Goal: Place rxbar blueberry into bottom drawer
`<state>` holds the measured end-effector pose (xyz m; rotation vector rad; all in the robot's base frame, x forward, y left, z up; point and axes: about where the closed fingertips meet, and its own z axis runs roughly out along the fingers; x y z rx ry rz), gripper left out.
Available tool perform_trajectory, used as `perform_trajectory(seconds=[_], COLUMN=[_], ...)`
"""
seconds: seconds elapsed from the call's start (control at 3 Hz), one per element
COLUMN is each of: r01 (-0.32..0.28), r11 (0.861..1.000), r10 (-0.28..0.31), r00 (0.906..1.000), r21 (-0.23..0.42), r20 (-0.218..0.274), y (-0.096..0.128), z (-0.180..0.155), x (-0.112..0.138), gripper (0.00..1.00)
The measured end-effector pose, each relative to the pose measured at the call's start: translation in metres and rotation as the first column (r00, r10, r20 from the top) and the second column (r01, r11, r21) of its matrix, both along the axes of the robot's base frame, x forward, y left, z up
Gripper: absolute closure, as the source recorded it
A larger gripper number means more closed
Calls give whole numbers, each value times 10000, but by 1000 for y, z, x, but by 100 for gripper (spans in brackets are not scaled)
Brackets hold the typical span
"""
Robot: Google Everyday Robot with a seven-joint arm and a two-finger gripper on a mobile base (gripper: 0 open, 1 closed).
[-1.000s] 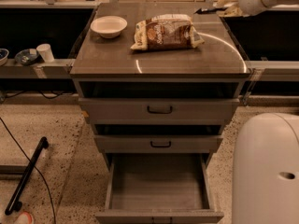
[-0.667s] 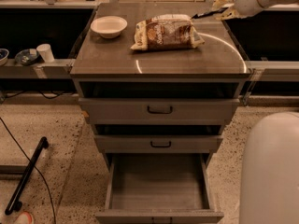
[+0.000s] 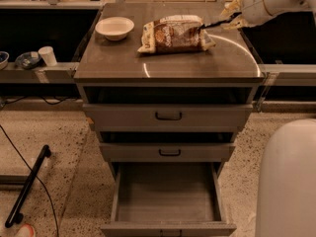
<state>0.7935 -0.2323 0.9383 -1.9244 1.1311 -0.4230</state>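
Note:
The rxbar blueberry shows as a thin dark bar. It is held in my closed gripper. The bottom drawer [image 3: 168,196] is pulled open at the foot of the grey cabinet, and its plain grey inside holds nothing. My gripper [image 3: 210,24] reaches in from the upper right, low over the cabinet top, with the held bar's tip at the right end of the brown-and-white snack bag [image 3: 173,33].
A white bowl [image 3: 114,27] stands on the cabinet top [image 3: 163,63] at the back left. The two upper drawers [image 3: 168,116] are shut. A cup [image 3: 48,56] stands on a ledge to the left. My white arm [image 3: 289,181] fills the lower right. A black bar [image 3: 27,186] lies on the floor.
My gripper has moved left and slightly down, closer to the right end of the snack bag. Only the held bar has moved with it.

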Motion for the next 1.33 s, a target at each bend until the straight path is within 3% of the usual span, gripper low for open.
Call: perform_trajectory(seconds=[0.33, 0.67, 1.0, 1.33], r01=[-736, -1935, -3058, -3692], r11=[9966, 9753, 9406, 9207], r10=[739, 1967, 3137, 3743], r00=[9972, 9802, 9490, 9271], r21=[-381, -1066, -1476, -1267], r20=[79, 208, 324, 182], y=[14, 36, 53, 60], z=[-3, -4, -5, -24], x=[-10, -36, -85, -125], gripper=[100, 100, 100, 100])
